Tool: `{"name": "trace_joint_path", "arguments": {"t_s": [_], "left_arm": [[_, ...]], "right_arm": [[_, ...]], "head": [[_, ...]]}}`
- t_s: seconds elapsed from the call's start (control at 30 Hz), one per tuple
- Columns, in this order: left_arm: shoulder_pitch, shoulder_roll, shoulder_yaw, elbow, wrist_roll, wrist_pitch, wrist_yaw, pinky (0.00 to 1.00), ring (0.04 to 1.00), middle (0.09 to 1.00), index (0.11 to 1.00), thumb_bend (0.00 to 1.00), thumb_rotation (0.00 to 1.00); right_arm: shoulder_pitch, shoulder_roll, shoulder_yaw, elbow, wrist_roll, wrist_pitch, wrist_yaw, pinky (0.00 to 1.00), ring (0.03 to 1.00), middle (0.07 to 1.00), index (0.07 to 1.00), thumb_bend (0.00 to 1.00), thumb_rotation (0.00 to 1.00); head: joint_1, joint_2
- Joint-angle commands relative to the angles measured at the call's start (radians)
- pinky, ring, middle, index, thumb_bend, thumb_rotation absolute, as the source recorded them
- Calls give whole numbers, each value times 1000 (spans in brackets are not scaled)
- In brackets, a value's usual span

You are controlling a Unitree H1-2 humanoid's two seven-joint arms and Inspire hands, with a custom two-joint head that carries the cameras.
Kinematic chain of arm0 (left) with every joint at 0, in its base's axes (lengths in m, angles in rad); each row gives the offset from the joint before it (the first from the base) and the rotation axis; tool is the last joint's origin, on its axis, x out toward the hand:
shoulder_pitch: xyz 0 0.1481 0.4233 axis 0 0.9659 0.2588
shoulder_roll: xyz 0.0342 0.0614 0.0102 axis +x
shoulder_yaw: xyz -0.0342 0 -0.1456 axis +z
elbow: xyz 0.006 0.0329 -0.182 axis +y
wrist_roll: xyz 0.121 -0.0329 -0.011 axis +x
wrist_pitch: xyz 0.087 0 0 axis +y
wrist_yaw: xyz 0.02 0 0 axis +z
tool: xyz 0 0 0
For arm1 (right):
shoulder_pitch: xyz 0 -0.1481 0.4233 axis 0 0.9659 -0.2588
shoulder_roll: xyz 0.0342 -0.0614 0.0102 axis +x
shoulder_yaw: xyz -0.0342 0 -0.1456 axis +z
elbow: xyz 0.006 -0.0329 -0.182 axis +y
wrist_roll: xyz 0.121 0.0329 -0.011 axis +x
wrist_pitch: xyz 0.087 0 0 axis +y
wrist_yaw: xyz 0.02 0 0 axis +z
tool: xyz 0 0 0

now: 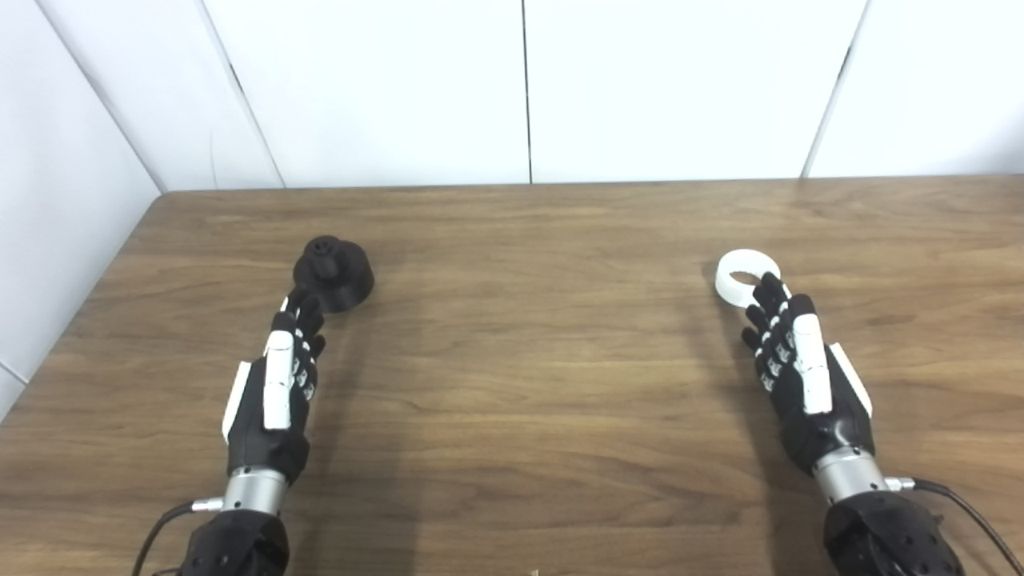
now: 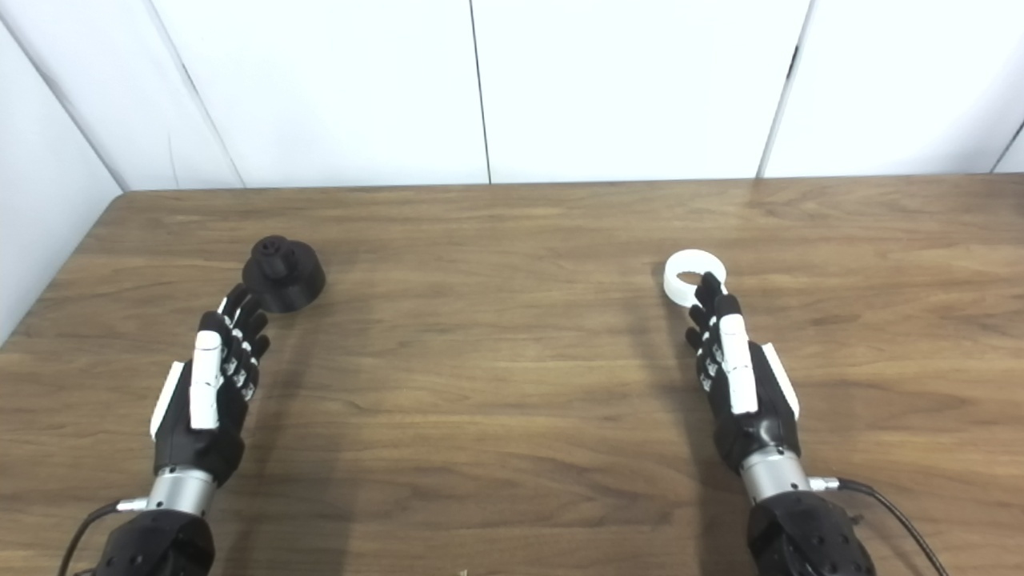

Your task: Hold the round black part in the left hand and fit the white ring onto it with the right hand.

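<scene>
At left of centre we found the round black part [image 1: 334, 273] on the table [image 1: 520, 384], the white ring [image 1: 746, 276] at right, left hand [image 1: 276, 388] and right hand [image 1: 804, 372] both released, fingertips near each; we judged each grasp should close squarely.

On the wooden bench [image 1: 528, 336] the round black part [image 1: 334, 274] sits at the left and the white ring [image 1: 746, 277] at the right, well apart. The left robot hand [image 1: 276, 384] reaches toward the part, fingers extended and holding nothing. The right robot hand [image 1: 800, 376], also extended, overlaps the ring's near edge with its fingertips [image 1: 770, 286].
</scene>
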Motion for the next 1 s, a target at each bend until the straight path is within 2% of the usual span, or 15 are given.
{"name": "trace_joint_path", "arguments": {"t_s": [0.0, 0.4, 0.5, 0.53, 0.6, 0.67, 0.73, 0.77, 0.8, 0.83, 0.87, 0.97], "left_arm": [[-17, 18, 2, -17, 9, -30, -3, 1000, 1000, 1000, 1000, 546, 1000], [-20, 16, 3, -11, 1, -28, -6, 1000, 1000, 1000, 1000, 557, 995], [-22, 33, -4, -15, 22, -22, -11, 1000, 1000, 1000, 1000, 556, 975], [-24, 49, -10, -14, 46, -21, -13, 1000, 1000, 1000, 1000, 549, 958], [-38, 106, -14, -23, 165, 14, 18, 1000, 1000, 999, 982, 589, 749], [-62, 161, 1, -24, 242, 50, 34, 1000, 1000, 995, 965, 637, 630], [-92, 224, 18, -25, 284, 99, 28, 969, 995, 996, 962, 745, 505], [-109, 259, 25, -31, 301, 132, 19, 964, 994, 997, 962, 764, 487], [-125, 291, 25, -39, 324, 173, 11, 986, 999, 1000, 965, 840, 452], [-145, 328, 25, -46, 344, 215, -3, 988, 999, 1000, 965, 850, 450], [-165, 360, 25, -49, 365, 247, -18, 990, 1000, 1000, 965, 878, 402], [-215, 429, 27, -32, 462, 270, -98, 957, 1000, 1000, 983, 901, 376]], "right_arm": [[-29, 3, -1, -34, 8, -21, 1, 1000, 1000, 1000, 991, 497, 1000], [-29, 3, -2, -31, 6, -27, 1, 1000, 1000, 1000, 991, 509, 1000], [-31, 2, -2, -27, 6, -31, 3, 1000, 1000, 1000, 994, 506, 1000], [-31, 2, -1, -26, 7, -33, 4, 1000, 1000, 1000, 994, 504, 1000], [-30, 2, 0, -24, 7, -33, 5, 1000, 1000, 1000, 992, 503, 1000], [-31, 2, -1, -19, 7, -36, 5, 1000, 1000, 1000, 990, 503, 1000], [-33, -1, -3, -9, 11, -44, 9, 1000, 1000, 1000, 994, 509, 1000], [-35, -3, -5, -4, 14, -49, 12, 1000, 1000, 1000, 995, 510, 1000], [-37, -4, -7, 3, 18, -55, 14, 1000, 1000, 1000, 997, 511, 1000], [-40, -4, -9, 9, 19, -59, 14, 1000, 1000, 1000, 997, 512, 1000], [-42, -4, -10, 16, 19, -63, 14, 1000, 1000, 1000, 996, 511, 1000], [-48, 0, -9, 27, 20, -65, 13, 1000, 1000, 1000, 990, 514, 1000]], "head": [[-1, 0], [-1, -4], [-6, -5], [-6, -4], [0, -6], [9, -12], [18, -13], [22, -15], [30, -16], [31, -16], [33, -18], [37, -20]]}}
